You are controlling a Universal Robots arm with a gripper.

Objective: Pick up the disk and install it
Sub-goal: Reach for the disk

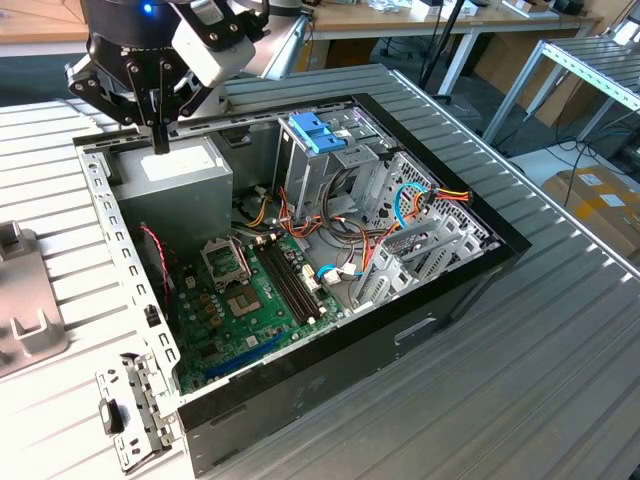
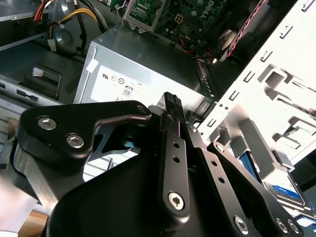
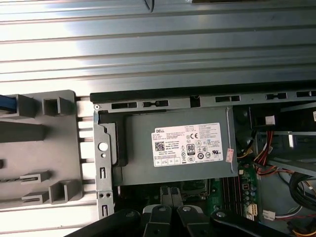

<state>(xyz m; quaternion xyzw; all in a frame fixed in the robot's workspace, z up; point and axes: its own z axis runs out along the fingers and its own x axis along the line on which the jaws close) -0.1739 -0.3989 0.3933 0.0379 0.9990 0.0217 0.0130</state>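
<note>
1. Gripper (image 1: 160,142) hangs fingers-down over the open PC case (image 1: 330,340), at the corner toward the exterior view's left. Fingers are pressed together w/ nothing btwn them, so I read it as closed & empty.
2. Right under it is the grey power supply box (image 1: 180,172), white label facing up. The tips are just above its top. I can't tell if they touch.
3. Both wrist views agree: the joined fingers point at the box's labelled face.
4. Disk (image 2: 282,190), in the second wrist view, lies flat outside the case, past the perforated side wall (image 2: 266,74). It has a silver top w/ a label and a light-blue frame along its edge, partly hidden behind the gripper's links. It's not gripped and not in the case.
5. Grey holder (image 1: 25,300) sits on the table (image 1: 520,380) beside the case, at the exterior view's left. In the first wrist view a blue edge shows at the holder's end. I can't tell if that's the disk's frame.
6. Drive cage (image 1: 315,135) w/ blue tabs stands inside the case, next to the power supply box. The motherboard (image 1: 250,300) lies flat on the case floor, w/ loose cables btwn it and the cage.
</note>
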